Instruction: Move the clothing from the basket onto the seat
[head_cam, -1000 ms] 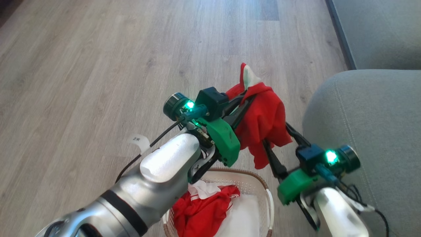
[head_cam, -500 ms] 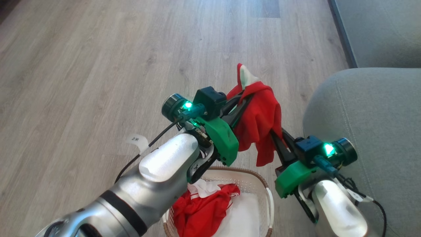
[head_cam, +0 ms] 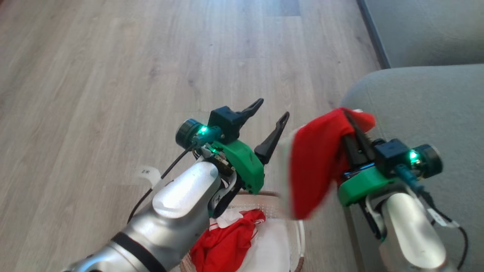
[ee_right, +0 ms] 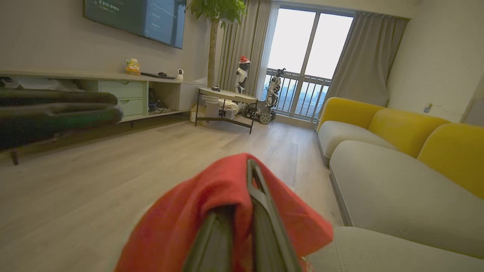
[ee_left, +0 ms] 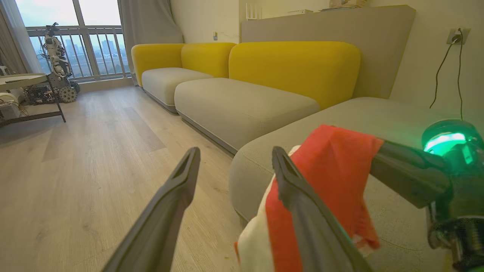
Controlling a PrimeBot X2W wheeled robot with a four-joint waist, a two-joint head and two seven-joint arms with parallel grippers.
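Observation:
My right gripper (head_cam: 347,113) is shut on a red piece of clothing (head_cam: 317,162), which drapes over its fingers and hangs at the front edge of the grey-green seat (head_cam: 427,105). The right wrist view has that clothing (ee_right: 211,211) wrapped around the shut right gripper (ee_right: 249,170). To its left my left gripper (head_cam: 272,108) stands open in the air, holding nothing. In the left wrist view the open left gripper (ee_left: 236,151) has the clothing (ee_left: 340,173) just to its right. Below, the white basket (head_cam: 300,234) holds more red and white clothing (head_cam: 227,245), partly hidden by my left forearm.
Pale wood floor (head_cam: 113,75) stretches to the left and ahead. A second grey cushion (head_cam: 423,30) lies beyond the seat, with yellow backrests (ee_left: 295,64) behind. Across the room stand a low table (ee_right: 227,96) and a TV cabinet (ee_right: 121,92).
The left gripper opened and let go of the red garment. The right gripper shut on it and carried it rightward to the seat's edge. The head camera also shifted slightly.

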